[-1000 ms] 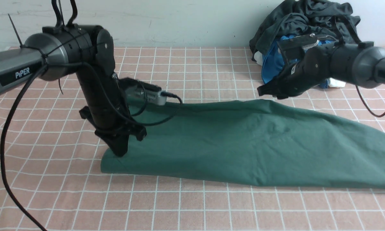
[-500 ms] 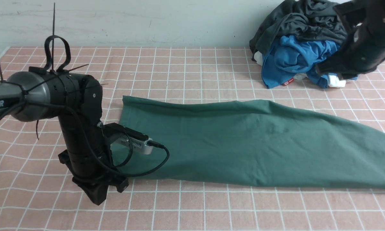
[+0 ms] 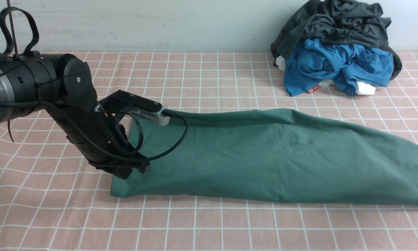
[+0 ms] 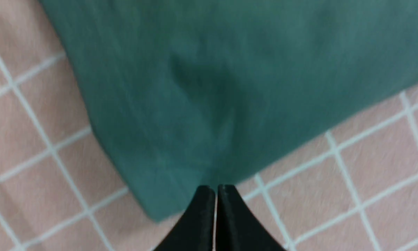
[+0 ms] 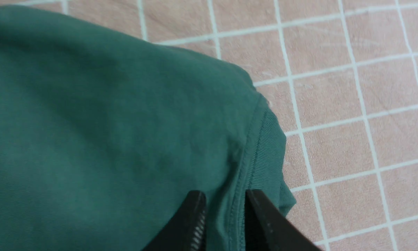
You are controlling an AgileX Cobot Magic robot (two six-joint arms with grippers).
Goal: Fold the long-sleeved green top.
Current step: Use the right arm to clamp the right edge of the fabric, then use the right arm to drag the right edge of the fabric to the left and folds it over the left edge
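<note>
1. The left claw (image 4: 215,190) has its tips pressed together, held above the near left corner of the green top (image 3: 271,157). No cloth is caught between them.
2. The right claw (image 5: 224,195) stands with its tips apart, low over the top's other end. The ribbed band (image 5: 264,157) along that end shows in the gap.
3. The top lies flat as one long strip across the middle of the counter (image 3: 209,76). It runs from left of centre out to the right edge.
4. At the far right corner sits a heap of clothes: a blue garment (image 3: 334,66) with a dark grey garment (image 3: 334,24) piled over it, apart from the top.
</note>
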